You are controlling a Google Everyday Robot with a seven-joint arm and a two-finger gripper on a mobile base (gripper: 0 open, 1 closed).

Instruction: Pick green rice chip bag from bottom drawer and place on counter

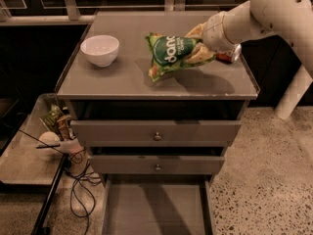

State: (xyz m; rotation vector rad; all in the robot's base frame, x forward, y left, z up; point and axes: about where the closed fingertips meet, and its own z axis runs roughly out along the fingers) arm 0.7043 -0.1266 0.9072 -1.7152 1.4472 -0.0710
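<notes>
The green rice chip bag (169, 57) is held in the air just above the middle of the counter (127, 77). It casts a shadow on the top. My gripper (199, 45) comes in from the right on a white arm and is shut on the bag's right end. The bottom drawer (156, 207) is pulled open at the bottom of the view, and nothing shows in it.
A white bowl (100, 49) stands on the counter's left part. An orange soda can (228, 56) lies on the counter at the right, behind my wrist. The two upper drawers (156, 131) stand slightly open. A low side shelf with clutter and cables (54, 131) is at the left.
</notes>
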